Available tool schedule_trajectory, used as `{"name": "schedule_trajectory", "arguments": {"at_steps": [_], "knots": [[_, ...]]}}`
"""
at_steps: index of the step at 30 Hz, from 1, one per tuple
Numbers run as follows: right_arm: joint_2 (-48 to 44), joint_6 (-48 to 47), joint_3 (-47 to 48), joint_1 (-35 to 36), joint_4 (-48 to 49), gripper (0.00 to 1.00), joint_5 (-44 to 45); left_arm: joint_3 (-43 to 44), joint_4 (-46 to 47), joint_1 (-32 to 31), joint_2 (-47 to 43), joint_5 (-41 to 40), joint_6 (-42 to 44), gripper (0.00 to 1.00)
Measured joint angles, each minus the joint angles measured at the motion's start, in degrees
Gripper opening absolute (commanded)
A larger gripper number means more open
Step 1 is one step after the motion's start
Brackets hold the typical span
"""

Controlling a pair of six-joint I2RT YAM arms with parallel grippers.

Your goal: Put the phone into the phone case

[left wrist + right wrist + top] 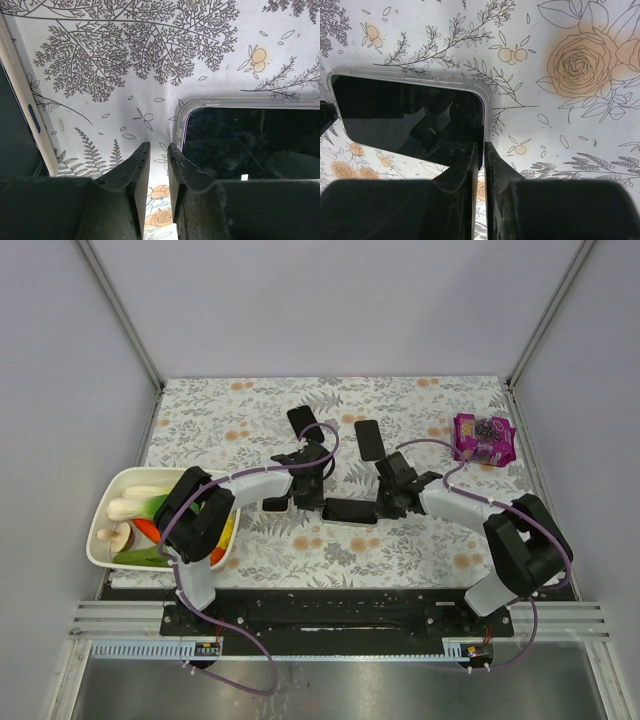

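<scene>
From above I counted four flat black slabs on the flowered cloth (250, 410). One was the phone (350, 510), lying at centre between both grippers. Two of the other slabs (300, 420) lay higher in the frame. There was also one shiny purple bag (484, 438) at upper right and one white tub (97, 540) of vegetables at left.

Only the wrist views showed the case (410, 75), a clear rounded rim around the glossy phone.

The left gripper (159, 147) stood just beside the phone's corner. Its jaws were almost closed and held nothing. The right gripper (481, 145) stood at the phone's end, its jaws a thin slit.
</scene>
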Motion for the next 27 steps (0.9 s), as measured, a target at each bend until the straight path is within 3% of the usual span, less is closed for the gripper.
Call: {"name": "schedule_trajectory", "arguments": {"at_steps": [22, 25, 27], "knots": [[4.61, -0.68, 3.63, 4.94, -3.37, 0.02, 9.22, -0.39, 0.76, 0.13, 0.0, -0.07, 0.37, 0.25], [4.63, -0.68, 3.63, 5.14, -3.37, 0.08, 9.64, -0.39, 0.76, 0.13, 0.0, -0.07, 0.39, 0.25], [4.55, -0.68, 3.63, 5.25, -3.37, 0.18, 9.97, -0.39, 0.76, 0.13, 0.0, -0.07, 0.37, 0.26]]}}
